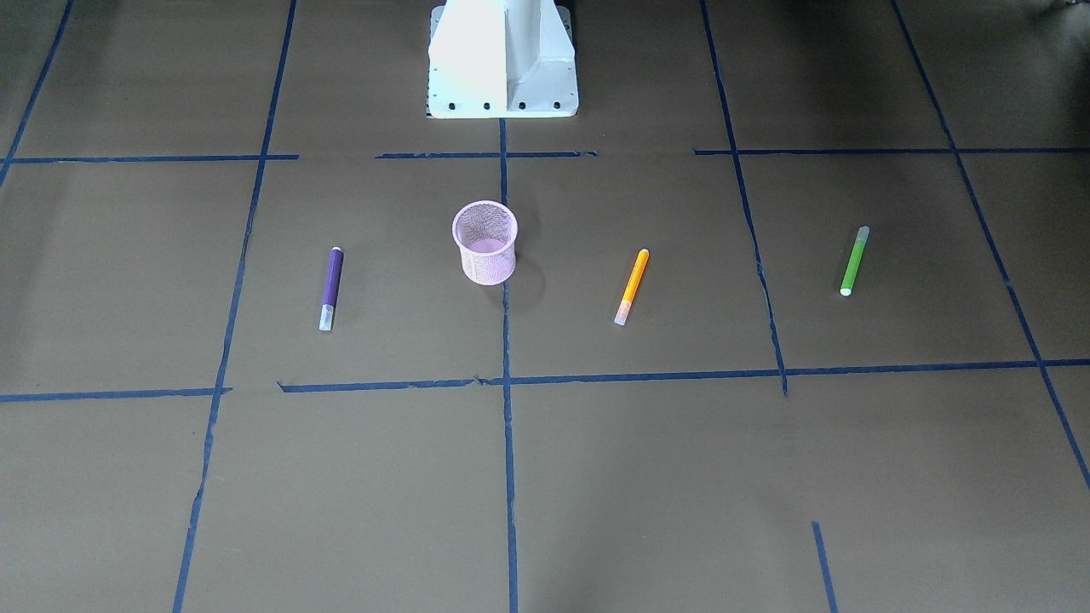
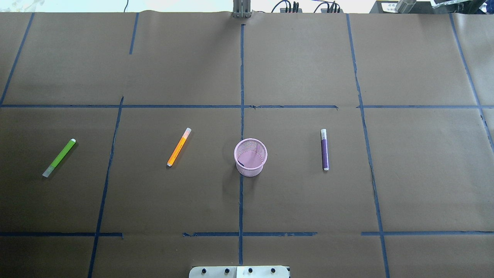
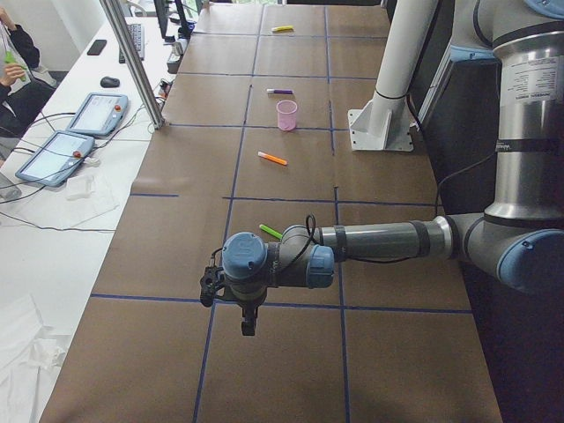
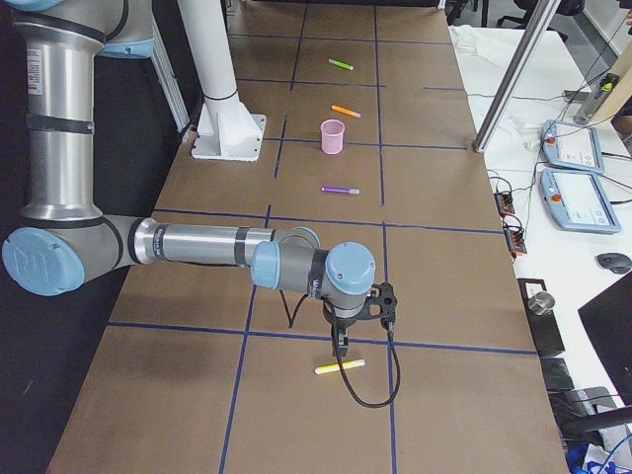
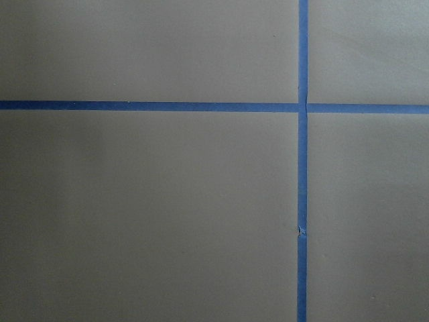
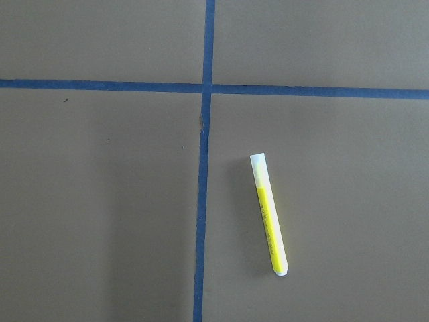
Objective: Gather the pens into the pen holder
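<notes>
Claws: left claw (image 3: pixel 249 326) and right claw (image 4: pixel 339 346) show only in the two side views. Each hangs fingers-down from a low, outstretched arm. Cannot tell how far either is open, and neither wrist view catches a finger. Nothing seen held; no contact with anything, as far as the side views show.

Progress: none, by my reading. Holder (image 2: pixel 251 170) stands upright on the centre tape line of the table (image 2: pixel 308 58), in front of the robot base. It looks empty. The dark streak inside is probably tape seen through the mesh.

Pens, all lying flat on the paper:
- purple pen (image 2: pixel 325 150): near the holder on the robot's right, apart from it.
- orange pen (image 2: pixel 179 147): on the robot's left of the holder, tilted, apart from it.
- green pen (image 2: pixel 59 158): well out to the left, tilted the same way. In the left side view it lies just beyond the left arm's wrist.
- yellow pen (image 6: pixel 269 215): far out on the robot's right, outside the overhead frame. It lies just beside a tape crossing, with the right claw hanging above it, slightly off to one side.

Left wrist view: bare paper and a tape cross, no pen.

Left to do: all four pens. Judgement: yellow suits the right claw, after a small sideways correction and a descent. Green suits the left.
</notes>
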Motion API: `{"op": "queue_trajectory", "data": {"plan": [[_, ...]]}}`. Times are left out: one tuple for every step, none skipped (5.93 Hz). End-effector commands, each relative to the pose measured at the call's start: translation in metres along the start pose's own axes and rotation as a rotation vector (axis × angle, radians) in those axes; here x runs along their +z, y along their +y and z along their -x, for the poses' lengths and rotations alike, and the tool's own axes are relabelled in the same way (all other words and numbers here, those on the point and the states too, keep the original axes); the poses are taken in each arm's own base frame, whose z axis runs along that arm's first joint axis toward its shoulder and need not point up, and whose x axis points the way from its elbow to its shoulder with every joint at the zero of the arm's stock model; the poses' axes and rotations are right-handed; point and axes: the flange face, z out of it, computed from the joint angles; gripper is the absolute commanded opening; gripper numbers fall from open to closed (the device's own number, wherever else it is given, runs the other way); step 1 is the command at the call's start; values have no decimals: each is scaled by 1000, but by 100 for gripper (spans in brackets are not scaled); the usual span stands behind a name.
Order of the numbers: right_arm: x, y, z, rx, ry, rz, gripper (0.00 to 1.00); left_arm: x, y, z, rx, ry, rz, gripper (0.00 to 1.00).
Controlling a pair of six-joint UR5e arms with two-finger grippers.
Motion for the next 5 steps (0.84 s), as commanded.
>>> {"op": "queue_trajectory", "data": {"plan": [[-3,-3,3,-7,1,-9,100,3,-1,2,-3,-1,5,100],[-1,-1,1,-6,0,-8,100,2,-1,1,-1,-1,4,100],[-1,-1,1,-7,1,-9,100,2,-1,1,0,0,3,100],[-1,-2,2,-10,1,-9,100,3,0,1,-1,2,4,100],[-1,-2,1,-10,1,-10,100,3,0,1,0,7,3,100]]}}
